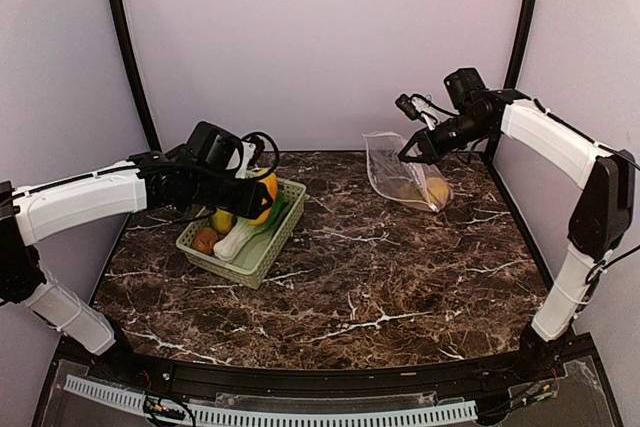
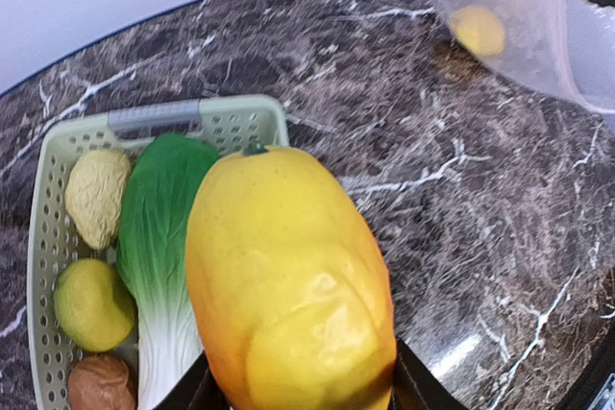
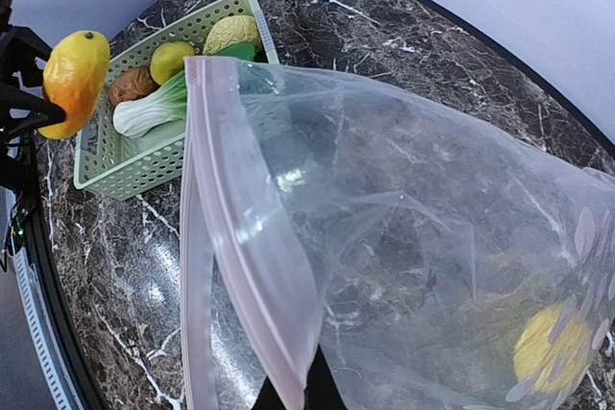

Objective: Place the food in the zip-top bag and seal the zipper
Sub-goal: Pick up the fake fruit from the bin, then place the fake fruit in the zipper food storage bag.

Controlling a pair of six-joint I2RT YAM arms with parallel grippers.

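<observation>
left end effector (image 1: 252,195) — clamped on yellow-orange fruit (image 2: 288,276), above basket (image 1: 268,252) toward worktop (image 1: 380,287) far-left corner | right end effector (image 1: 412,153) — pinching zipper (image 3: 240,266), zip-top bag (image 1: 393,175) raised near far-right corner, yellow piece (image 3: 550,348) inside

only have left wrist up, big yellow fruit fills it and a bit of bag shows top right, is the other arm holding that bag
observer: yes, the right gripper is shut on the zip-top bag at its zipper edge and holds that edge up.
operator: mouth open for my yellow fruit or flat
observer: open. the right wrist view shows the two zipper strips parted, with the gap facing the basket.
operator: whole bag in the air
observer: no, the top view shows its lower end resting on the table, at the far right.
</observation>
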